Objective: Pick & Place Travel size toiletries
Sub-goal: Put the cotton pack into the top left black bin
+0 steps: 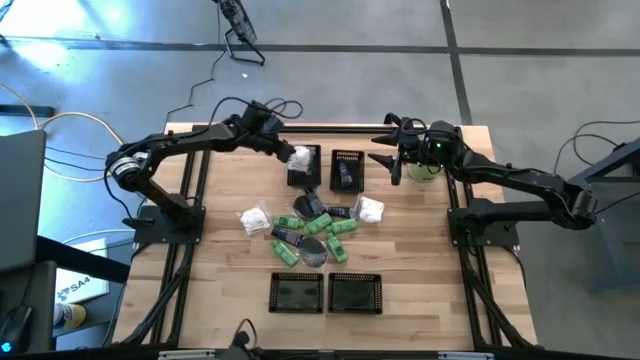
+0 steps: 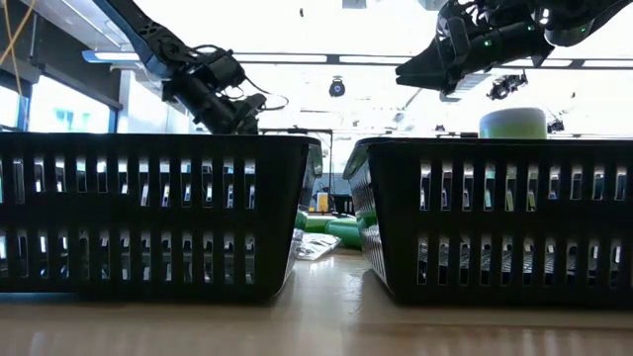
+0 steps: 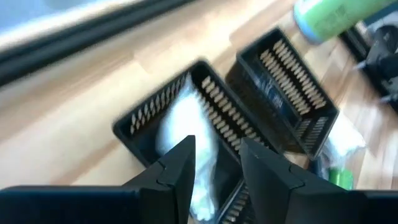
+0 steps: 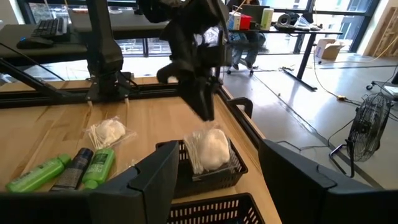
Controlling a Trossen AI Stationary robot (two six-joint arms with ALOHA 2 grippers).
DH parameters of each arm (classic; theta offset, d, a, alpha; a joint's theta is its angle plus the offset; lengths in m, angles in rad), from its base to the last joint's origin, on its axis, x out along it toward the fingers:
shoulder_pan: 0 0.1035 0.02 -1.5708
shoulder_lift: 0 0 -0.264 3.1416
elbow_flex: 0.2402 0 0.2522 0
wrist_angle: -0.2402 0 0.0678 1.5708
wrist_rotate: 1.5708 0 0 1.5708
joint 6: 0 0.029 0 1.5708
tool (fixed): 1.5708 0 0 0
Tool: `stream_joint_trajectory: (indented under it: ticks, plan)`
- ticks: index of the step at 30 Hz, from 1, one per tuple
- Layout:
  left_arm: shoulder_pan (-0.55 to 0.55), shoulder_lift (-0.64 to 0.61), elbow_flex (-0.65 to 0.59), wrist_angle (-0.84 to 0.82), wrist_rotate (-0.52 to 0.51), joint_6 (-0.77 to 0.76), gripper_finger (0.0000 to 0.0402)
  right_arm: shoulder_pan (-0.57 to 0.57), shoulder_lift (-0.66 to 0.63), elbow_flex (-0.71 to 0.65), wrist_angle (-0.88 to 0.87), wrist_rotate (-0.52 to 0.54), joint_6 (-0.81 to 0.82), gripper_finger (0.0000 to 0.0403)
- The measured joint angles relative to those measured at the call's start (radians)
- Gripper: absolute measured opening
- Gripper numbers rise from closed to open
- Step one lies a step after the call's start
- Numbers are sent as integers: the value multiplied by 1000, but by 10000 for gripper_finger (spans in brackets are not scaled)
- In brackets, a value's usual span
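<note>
White packet (image 3: 186,118) in basket (image 3: 140,121), below left claw (image 3: 214,165).

Two baskets (image 1: 325,168) sit side by side at the far end of the surface (image 1: 220,270), a packet (image 1: 300,158) in the left one; two more baskets (image 1: 327,292) sit near, toiletries (image 1: 310,228) scattered between.

You see a white crinkly packet (image 1: 300,158) lying in the far left basket (image 1: 303,178), and a dark piece (image 1: 343,176), perhaps a bottle, in the far right basket (image 1: 347,156). The remaining toiletries (image 1: 312,230), green tubes, dark pieces and white packets, lie scattered at the table's middle.
</note>
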Motion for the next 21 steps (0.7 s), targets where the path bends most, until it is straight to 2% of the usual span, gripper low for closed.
stream_joint_trajectory:
  ticks: [5,14,18,21]
  plan:
    - [32,-49,0,4,8,56,125,0,0,0,3,3,-18,215]
    - [22,-83,0,30,-2,133,125,0,0,0,3,4,-50,215]
    - [-35,-83,-18,119,-94,186,125,0,0,0,0,12,3,215]
    - [-79,-82,-46,226,-99,218,125,0,0,0,-2,9,61,215]
